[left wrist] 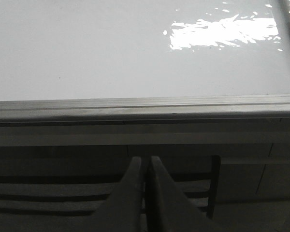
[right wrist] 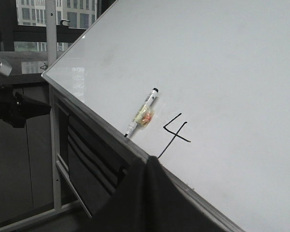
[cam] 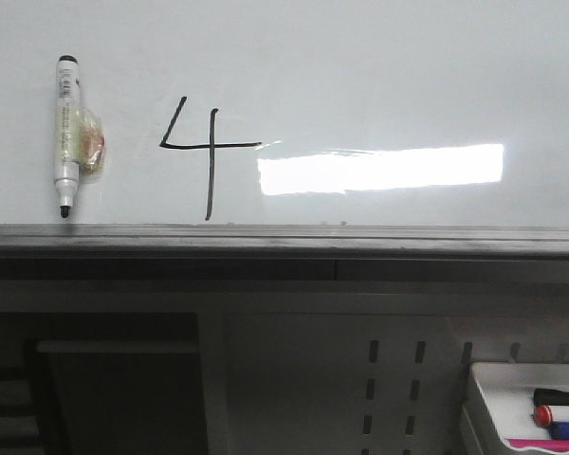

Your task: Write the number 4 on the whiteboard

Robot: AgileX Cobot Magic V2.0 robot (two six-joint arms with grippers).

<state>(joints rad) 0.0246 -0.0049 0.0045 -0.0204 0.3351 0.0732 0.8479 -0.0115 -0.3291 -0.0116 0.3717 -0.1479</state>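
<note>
The whiteboard (cam: 379, 76) fills the upper front view, with a dark grey ledge (cam: 284, 239) along its near edge. A thin black open-top number 4 (cam: 205, 152) is drawn on it left of the glare (cam: 379, 169). A white marker with black ends (cam: 66, 133) rests on the board left of the 4, tip down at the ledge. The right wrist view shows the 4 (right wrist: 176, 131) and the marker (right wrist: 142, 113). My right gripper (right wrist: 145, 159) is shut and empty, below the ledge near the 4. My left gripper (left wrist: 146, 159) is shut and empty below the ledge (left wrist: 145, 107).
A small white tray (cam: 484, 389) with coloured markers (cam: 559, 414) sits at the lower right in the front view. A grey frame with slots and rails lies under the board. A stand post (right wrist: 50, 29) and windows show beyond the board's far corner.
</note>
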